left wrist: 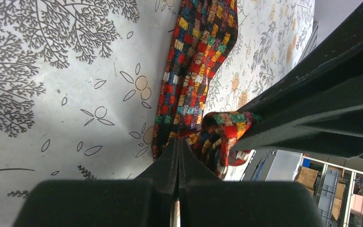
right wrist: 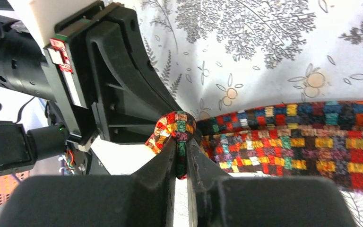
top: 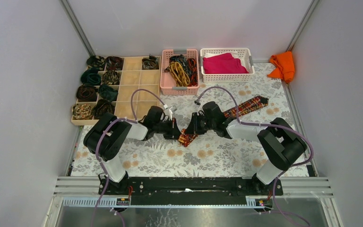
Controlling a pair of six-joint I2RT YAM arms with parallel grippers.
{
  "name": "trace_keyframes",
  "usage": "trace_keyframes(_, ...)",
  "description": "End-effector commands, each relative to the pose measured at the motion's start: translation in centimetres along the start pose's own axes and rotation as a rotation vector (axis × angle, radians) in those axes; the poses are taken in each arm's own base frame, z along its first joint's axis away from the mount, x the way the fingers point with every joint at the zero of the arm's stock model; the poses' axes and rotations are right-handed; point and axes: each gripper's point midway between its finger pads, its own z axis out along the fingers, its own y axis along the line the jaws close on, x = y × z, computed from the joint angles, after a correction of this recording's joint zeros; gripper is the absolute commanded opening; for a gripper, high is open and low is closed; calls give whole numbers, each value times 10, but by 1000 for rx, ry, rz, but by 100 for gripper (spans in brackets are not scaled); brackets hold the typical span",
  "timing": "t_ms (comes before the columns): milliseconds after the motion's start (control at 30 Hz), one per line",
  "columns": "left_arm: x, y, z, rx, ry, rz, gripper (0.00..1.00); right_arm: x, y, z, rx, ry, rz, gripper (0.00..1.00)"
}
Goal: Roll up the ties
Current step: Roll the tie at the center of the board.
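Near the middle of the flowered table (top: 137, 156), the red-orange patterned tie (top: 246, 106) lies in a slanted line. Its pointed end is toward the far right and its other end is between the two arms. From above, the left gripper (top: 177, 134) and the right gripper (top: 192, 132) meet at this near end, but their fingers are too small there to judge.

The right wrist camera shows more. The right fingers (right wrist: 165, 165) are clamped on a small tight curl of the tie, and the rest of the strip runs flat to the right. The black body of the left gripper stands just beside the curl.

The left wrist camera shows the left fingers (left wrist: 165, 165) pressed together, with their tips at the tie's edge where it begins to curl. Whether cloth is caught between them I cannot tell.

Only the top view shows the far side of the table. A wooden tray (top: 132, 90) has rolled ties (top: 90, 76) in its left compartments. A pink basket (top: 179, 90) holds loose ties (top: 179, 71). A white basket (top: 227, 78) holds a magenta cloth (top: 223, 64). An orange cloth (top: 283, 66) lies in the far right corner.
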Motion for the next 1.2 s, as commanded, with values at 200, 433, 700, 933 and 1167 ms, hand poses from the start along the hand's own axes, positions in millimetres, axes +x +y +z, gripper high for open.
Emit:
trace_keyframes(200,-9,-1,2,-39,42,24,0,-4,-32,-12,155,-55,-49,9)
trace_keyframes(433,-24,-1,5,-71,44,45,0,-4,-49,-13,234,-62,-66,9)
trace_keyframes(700,-30,9,0,-155,14,46,0,7,-66,-8,282,-25,-58,9)
trace_keyframes(933,-61,-2,-26,-301,-145,105,0,10,-75,-8,338,0,-56,10)
trace_keyframes(1167,-57,-27,-30,-301,-173,161,0,6,-73,-13,387,8,-94,32)
